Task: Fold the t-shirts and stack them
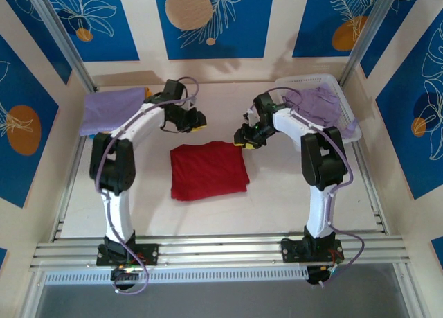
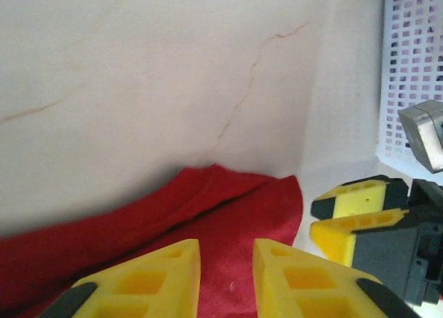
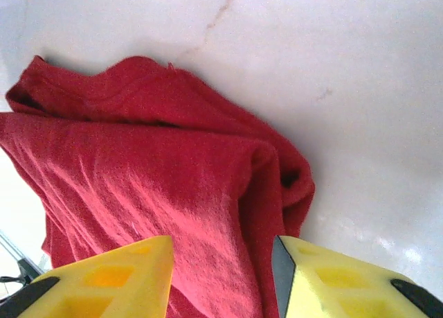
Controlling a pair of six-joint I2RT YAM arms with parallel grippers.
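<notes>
At the far left corner of the table [image 1: 277, 214] we see a folded lavender t-shirt [image 1: 111, 110] lying flat on top of other folded shirts. Next comes the left gripper [image 1: 197, 122], its yellow fingers spread with nothing between them. It hangs beyond the far left corner of the dark red t-shirt [image 1: 208, 171], near it but not over it. That red shirt lies in the middle of the table, between the two arms and on the near side of both claws. It is folded into a nearly square, slightly skewed packet, so we read no strong long axis. What matters is its far edge, which runs left to right from one claw toward the other. The right gripper [image 1: 243, 140] sits just at the far right corner of that edge, fingers apart, with bunched red cloth showing past them in the right wrist view. Whether the tips touch the cloth we cannot tell. We judge the right arm the nearer one, so it need only drop onto its corner, while the left must come in toward the arm bases to reach the matching corner. At the far right stands the white basket [image 1: 353, 127] with more lavender shirts [image 1: 322, 100] in it.
</notes>
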